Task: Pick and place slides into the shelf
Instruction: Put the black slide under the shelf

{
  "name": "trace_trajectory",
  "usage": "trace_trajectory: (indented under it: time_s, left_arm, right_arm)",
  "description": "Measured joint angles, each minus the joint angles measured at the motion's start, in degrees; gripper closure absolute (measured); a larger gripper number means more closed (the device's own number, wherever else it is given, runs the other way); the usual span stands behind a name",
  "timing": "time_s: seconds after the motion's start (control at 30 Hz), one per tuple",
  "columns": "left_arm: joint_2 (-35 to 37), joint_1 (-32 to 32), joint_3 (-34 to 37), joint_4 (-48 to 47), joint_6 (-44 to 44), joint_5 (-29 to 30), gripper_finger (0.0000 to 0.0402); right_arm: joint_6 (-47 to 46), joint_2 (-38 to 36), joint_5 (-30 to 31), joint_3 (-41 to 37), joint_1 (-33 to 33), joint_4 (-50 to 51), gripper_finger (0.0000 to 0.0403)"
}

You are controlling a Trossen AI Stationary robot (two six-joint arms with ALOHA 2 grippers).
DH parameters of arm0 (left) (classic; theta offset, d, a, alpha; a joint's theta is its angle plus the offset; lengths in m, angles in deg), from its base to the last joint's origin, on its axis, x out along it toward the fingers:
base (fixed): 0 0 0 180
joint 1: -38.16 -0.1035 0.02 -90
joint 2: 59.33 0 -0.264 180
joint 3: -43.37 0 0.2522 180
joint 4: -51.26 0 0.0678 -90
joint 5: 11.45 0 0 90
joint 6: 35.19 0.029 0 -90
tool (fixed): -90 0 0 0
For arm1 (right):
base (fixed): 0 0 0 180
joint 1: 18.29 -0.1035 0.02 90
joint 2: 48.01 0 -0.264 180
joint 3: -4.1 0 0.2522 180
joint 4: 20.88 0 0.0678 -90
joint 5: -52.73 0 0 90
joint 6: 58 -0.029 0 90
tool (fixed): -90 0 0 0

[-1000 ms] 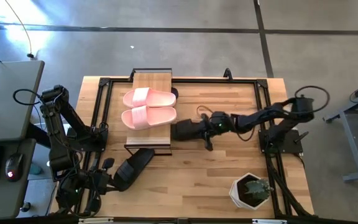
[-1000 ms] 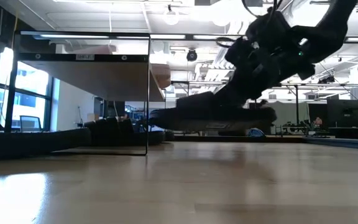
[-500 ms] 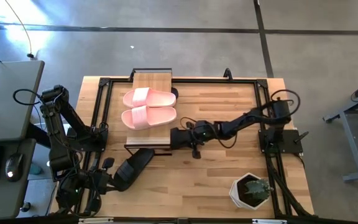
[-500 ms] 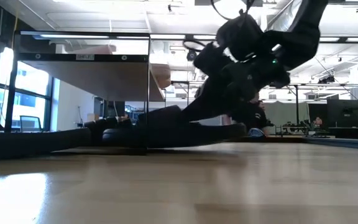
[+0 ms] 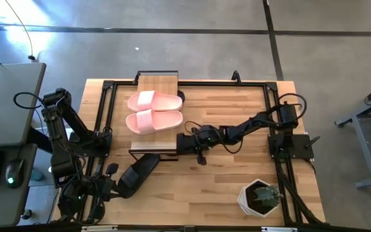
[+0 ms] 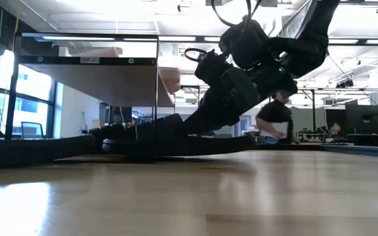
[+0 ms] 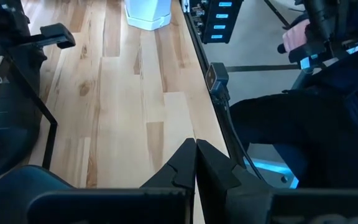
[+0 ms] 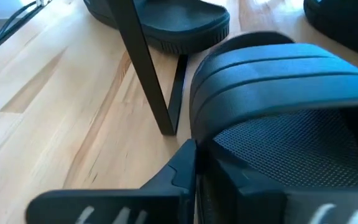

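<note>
right gripper [image 5: 192, 141]: pinching black slide [image 8: 291, 112], at the shelf's [image 5: 158, 84] lower opening
left gripper [image 7: 195, 163]: pressed together, parked at table corner
pink slides [image 5: 153, 111]: on shelf top

Bright overhead light; low view backlit, glare on the tabletop [image 6: 18, 196]

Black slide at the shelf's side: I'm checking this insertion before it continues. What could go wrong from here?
1. The black slide in the right gripper sits right beside the shelf's black metal leg; it may catch there instead of sliding under.
2. Another black slide already lies just outside the shelf, so the incoming one could shove it.
3. A snag might nudge the shelf and shift the pink slides on top.
</note>
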Motion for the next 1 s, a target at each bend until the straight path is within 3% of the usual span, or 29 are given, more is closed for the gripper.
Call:
trace_trajectory:
  time_s: [0.47,0.73,1.0]
  left_arm:
    - [0.00,0.00,0.00,-0.02,-0.13,-1.07,0.0401]
    - [0.00,-0.01,0.00,0.52,-0.73,-1.39,0.0401]
    - [-0.76,-0.01,-0.02,5.59,-3.53,-6.94,0.0401]
  right_arm:
    - [0.35,-0.26,-0.42,0.00,0.01,1.32,0.0292]
    - [2.55,-4.83,2.44,-0.02,0.01,8.31,0.0284]
    - [3.28,-12.20,7.15,-0.02,-0.30,19.74,0.0284]
